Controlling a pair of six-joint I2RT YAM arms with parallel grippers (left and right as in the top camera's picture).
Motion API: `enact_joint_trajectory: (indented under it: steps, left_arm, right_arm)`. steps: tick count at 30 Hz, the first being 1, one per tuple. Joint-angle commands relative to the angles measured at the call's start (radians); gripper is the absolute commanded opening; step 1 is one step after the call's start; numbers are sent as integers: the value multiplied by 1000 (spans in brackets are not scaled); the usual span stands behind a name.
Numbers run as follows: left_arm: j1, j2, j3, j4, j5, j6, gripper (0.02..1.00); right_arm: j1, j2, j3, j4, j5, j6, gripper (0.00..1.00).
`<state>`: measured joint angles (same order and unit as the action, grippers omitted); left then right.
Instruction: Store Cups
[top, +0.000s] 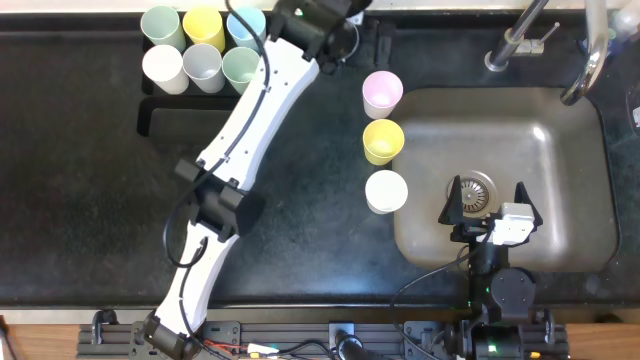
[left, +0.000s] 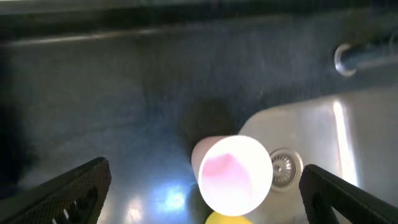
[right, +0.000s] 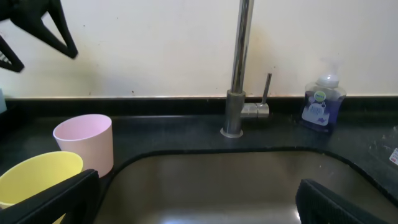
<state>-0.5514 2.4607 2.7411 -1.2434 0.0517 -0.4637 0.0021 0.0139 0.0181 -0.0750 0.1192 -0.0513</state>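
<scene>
At the far left of the black counter (top: 80, 200), a dark rack (top: 146, 118) is seen with six cups (top: 204, 62) stood in it in two rows. The left arm (top: 250, 120) is stretched from the near edge up and across towards the middle. The left fingers (left: 74, 186) are held wide apart, gripping nothing, above the pink cup (top: 382, 92). That cup is stood upright, mouth up, on the counter just beside the sink's left rim. A yellow cup (top: 383, 140) and a white cup (top: 386, 190) are lined up in front of it, nearer the arms' bases. The step in hand is judged to be the pick-up of the pink cup. A descent around its rim and a closing of the fingers are called for next, then a carry to the rack. Further right, a steel sink (top: 560, 150) is set into the counter, and the right fingers (right: 354, 208) are held apart and empty over the basin, near the drain (top: 476, 192). A tap (right: 239, 81), a soap bottle (right: 323, 99) and a pale wall (right: 155, 50) are found behind the sink.
</scene>
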Motion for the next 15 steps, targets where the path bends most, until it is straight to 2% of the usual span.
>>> enact_joint_trajectory:
  steps: [1, 15]
  left_arm:
    - [5, 33, 29, -37, -10, -69, 998]
    - [-6, 148, 28, -87, 10, -96, 998]
  right_arm:
    - [-4, -10, -13, 6, 1, 11, 996]
    - [-4, -10, -13, 6, 1, 11, 998]
